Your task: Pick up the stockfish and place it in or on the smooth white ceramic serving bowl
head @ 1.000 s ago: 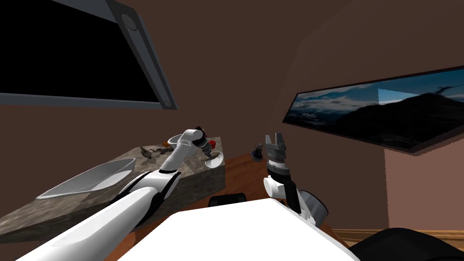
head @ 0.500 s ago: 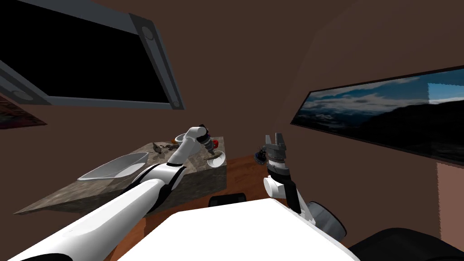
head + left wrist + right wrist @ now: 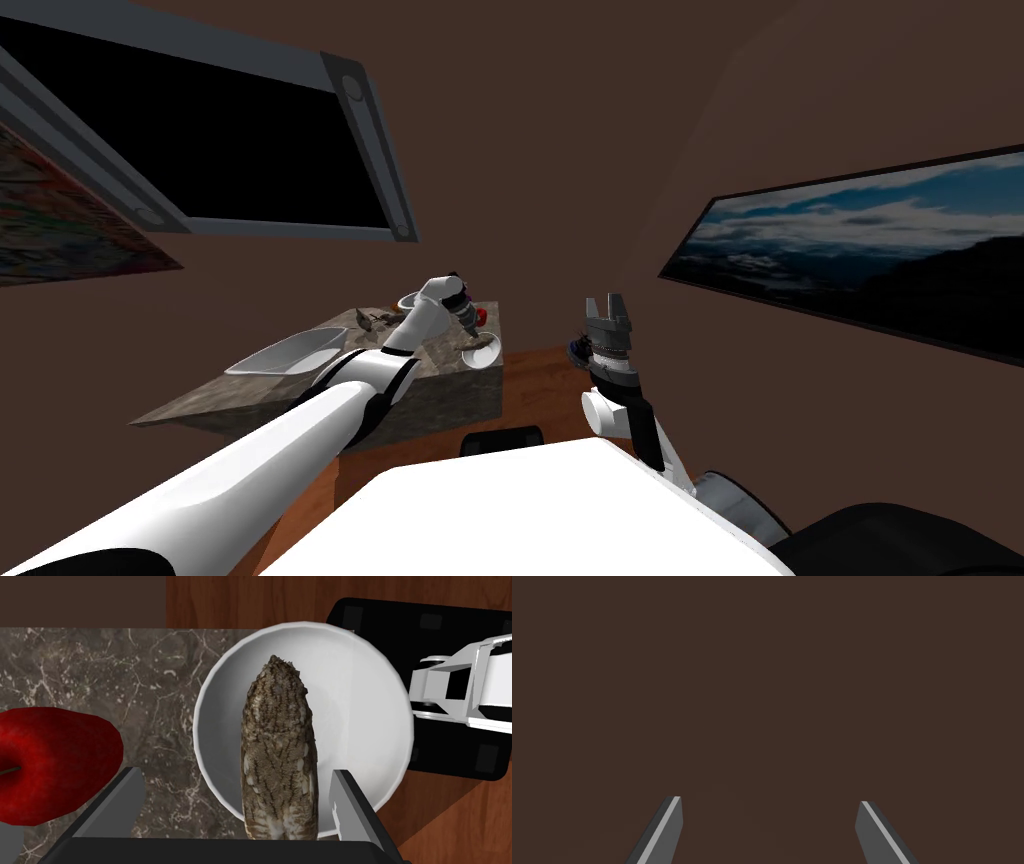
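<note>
The stockfish (image 3: 277, 751), a brown mottled dried fish, lies lengthwise in the smooth white bowl (image 3: 360, 726), its near end over the rim. The bowl stands at the near right corner of the marble table (image 3: 100, 676). My left gripper (image 3: 236, 772) hangs open right above it, one finger on either side of the fish, neither pressing it. In the head view the bowl (image 3: 481, 354) with the fish (image 3: 477, 343) sits just under the left gripper (image 3: 468, 328). My right gripper (image 3: 607, 304) is raised, open and empty, off the table's right side.
A red apple (image 3: 50, 766) rests on the table beside the left finger. Farther along the table (image 3: 300, 392) are a long white dish (image 3: 285, 352), a second white bowl (image 3: 409, 300) and small dark items (image 3: 376, 320). A small blue object (image 3: 577, 347) sits on the wooden floor.
The whole head view has swung and the table looks farther off, so I have moved. My left hand has stayed over the bowl and the right arm keeps its pose.
</note>
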Motion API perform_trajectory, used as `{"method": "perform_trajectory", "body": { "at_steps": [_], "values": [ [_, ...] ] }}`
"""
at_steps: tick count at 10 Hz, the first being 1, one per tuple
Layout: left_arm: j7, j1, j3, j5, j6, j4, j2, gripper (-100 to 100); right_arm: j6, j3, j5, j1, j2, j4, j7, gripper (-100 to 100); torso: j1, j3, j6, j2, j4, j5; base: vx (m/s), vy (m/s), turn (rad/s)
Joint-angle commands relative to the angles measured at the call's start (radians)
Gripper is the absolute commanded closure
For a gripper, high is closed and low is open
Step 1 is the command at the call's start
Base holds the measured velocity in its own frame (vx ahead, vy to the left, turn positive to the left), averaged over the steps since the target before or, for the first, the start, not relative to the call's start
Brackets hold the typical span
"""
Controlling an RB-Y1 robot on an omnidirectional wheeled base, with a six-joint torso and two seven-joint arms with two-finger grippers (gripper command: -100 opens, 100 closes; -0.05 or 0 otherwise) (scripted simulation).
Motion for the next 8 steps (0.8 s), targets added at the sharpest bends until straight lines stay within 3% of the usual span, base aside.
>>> {"method": "perform_trajectory", "body": {
  "at_steps": [1,2,3,4,7,8],
  "values": [
    [-0.027,-0.022,-0.002,0.000,-0.005,0.050,-0.006,-100,0.000,0.000,0.000,0.000,0.000,0.000,0.000,0,0.000,0.000,0.000,0.000,0.000,0.000,0.015,-0.046,0.110],
    [-0.027,-0.022,-0.002,0.000,-0.005,0.080,-0.006,-100,0.000,0.000,0.000,0.000,0.000,0.000,0.000,0,0.000,0.000,0.001,0.000,0.000,0.000,0.004,-0.014,-0.029],
    [-0.076,-0.071,-0.016,0.001,-0.035,0.114,-0.047,-100,0.000,0.000,0.000,0.000,0.000,0.000,0.000,0,0.002,0.000,0.001,0.001,0.000,0.000,0.016,-0.041,0.324],
    [-0.098,-0.094,-0.016,0.001,-0.035,0.140,-0.047,-100,0.000,0.000,0.000,0.000,0.000,0.000,0.000,0,0.000,0.000,0.000,0.000,0.000,0.000,0.022,-0.059,0.386],
    [-0.108,-0.110,-0.016,0.001,-0.035,0.215,-0.047,-100,0.000,0.000,0.000,0.000,0.000,0.000,0.000,0,0.002,0.000,0.001,0.001,0.000,0.000,0.006,-0.013,0.016],
    [-0.156,-0.160,-0.030,0.002,-0.064,0.250,-0.088,-100,0.000,0.000,0.000,0.000,0.000,0.000,0.000,0,0.003,0.000,0.001,0.001,0.000,0.001,0.017,-0.041,0.378]
  ]
}}
